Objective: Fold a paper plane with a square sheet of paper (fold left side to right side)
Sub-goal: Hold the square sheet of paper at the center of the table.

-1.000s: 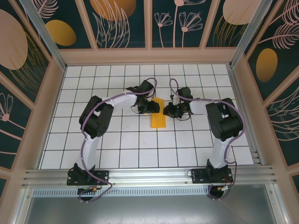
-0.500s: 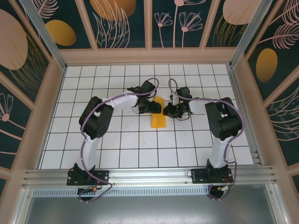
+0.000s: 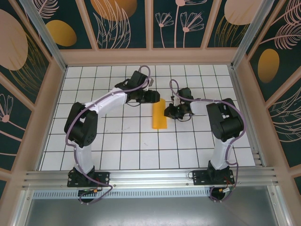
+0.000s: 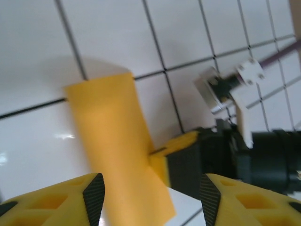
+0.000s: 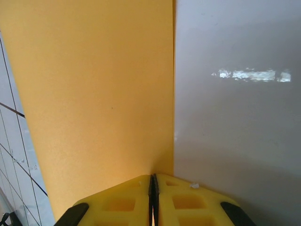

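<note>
As seen from above, logged a white tabletop ruled with a black grid (image 3: 94, 141), walled by dark floral panels printed with orange ovals (image 3: 66, 33). Found the right gripper (image 3: 168, 112) crowding the right long edge of the thin orange-yellow square sheet of paper (image 3: 160, 114). Saw its yellow fingers (image 5: 127, 202) pressed together with no gap, tips at that edge. Could not tell whether any paper was pinched. Found the left gripper (image 3: 154, 97) just beside the sheet's far-left corner, jaws wide apart, nothing between them. Noted both white arms flanking the sheet.

Located the sheet mid-table between the two grippers, folded to a narrow strip and lying flat. Read its long axis as running near-to-far, roughly along the grid lines, one short end toward the back wall, the other toward the arm bases.

Compared with a second earlier: found the left gripper shifted from beside the left long edge toward the far end, elbow swung out leftward. Found the sheet and right gripper unmoved.
</note>
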Motion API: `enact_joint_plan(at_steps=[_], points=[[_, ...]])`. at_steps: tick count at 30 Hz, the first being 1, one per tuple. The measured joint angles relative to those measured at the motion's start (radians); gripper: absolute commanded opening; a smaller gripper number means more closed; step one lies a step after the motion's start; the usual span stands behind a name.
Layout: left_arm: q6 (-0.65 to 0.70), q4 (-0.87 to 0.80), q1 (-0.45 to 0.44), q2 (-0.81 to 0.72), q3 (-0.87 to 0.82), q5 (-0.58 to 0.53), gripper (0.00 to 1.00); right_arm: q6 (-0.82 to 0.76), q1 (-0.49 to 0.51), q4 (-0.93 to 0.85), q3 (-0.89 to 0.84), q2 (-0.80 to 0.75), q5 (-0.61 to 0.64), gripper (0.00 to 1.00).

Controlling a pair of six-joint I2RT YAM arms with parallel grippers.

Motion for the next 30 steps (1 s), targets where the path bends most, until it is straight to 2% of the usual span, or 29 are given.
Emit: enact_joint_plan(at_steps=[8, 17, 30], points=[[-0.027, 0.058, -0.025, 0.112, -0.023, 0.103, 0.55, 0.0, 0.0, 0.0, 0.0, 0.0, 0.0, 0.14], [-0.024, 0.06, -0.025, 0.179, -0.045, 0.071, 0.55, 0.0, 0.0, -0.005, 0.003, 0.001, 0.0, 0.14], [-0.024, 0.108, -0.021, 0.182, -0.088, 0.066, 0.53, -0.012, -0.003, -0.004, 0.004, -0.003, -0.022, 0.15]])
